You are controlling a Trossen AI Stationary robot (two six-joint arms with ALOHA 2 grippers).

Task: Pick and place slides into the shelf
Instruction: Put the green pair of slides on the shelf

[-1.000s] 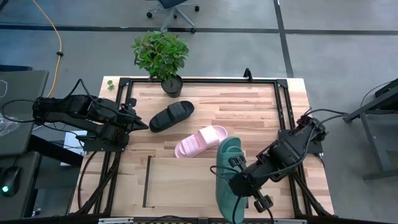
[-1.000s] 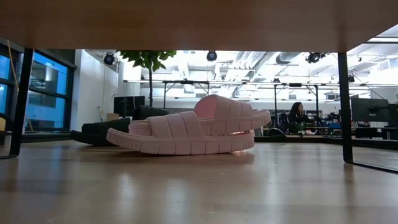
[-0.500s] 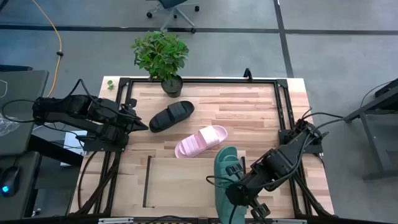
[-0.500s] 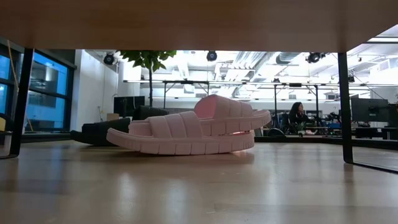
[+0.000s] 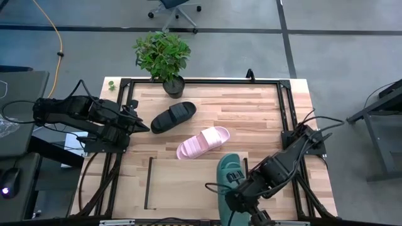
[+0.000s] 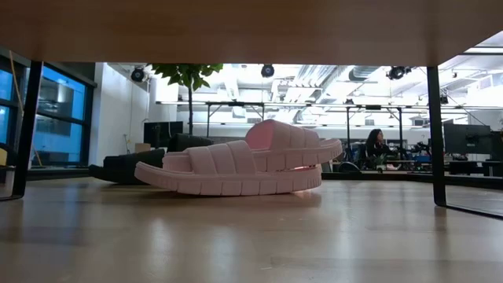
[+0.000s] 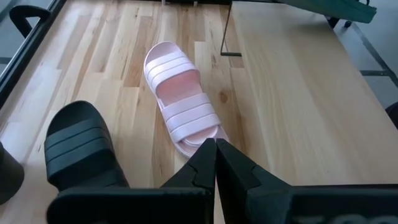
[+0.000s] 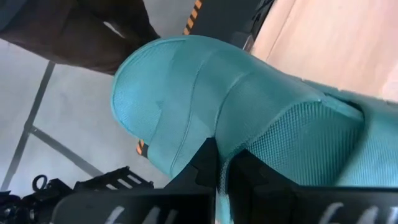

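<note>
Right wrist view: jaws grip teal slide (image 8: pixel 261 124); low view misses it.

A green plant (image 5: pixel 162 55) in a dark pot (image 5: pixel 173 86) stands at the top middle. An office chair (image 5: pixel 174 9) is at the top edge. A yellow cable (image 5: pixel 55 47) runs down the upper left. A person (image 6: pixel 374 148) sits far back at the right.

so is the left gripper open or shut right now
Shut. In the left wrist view the left gripper has its two dark fingers pressed together with nothing between them; it waits at the table's left edge near the black slide.
</note>
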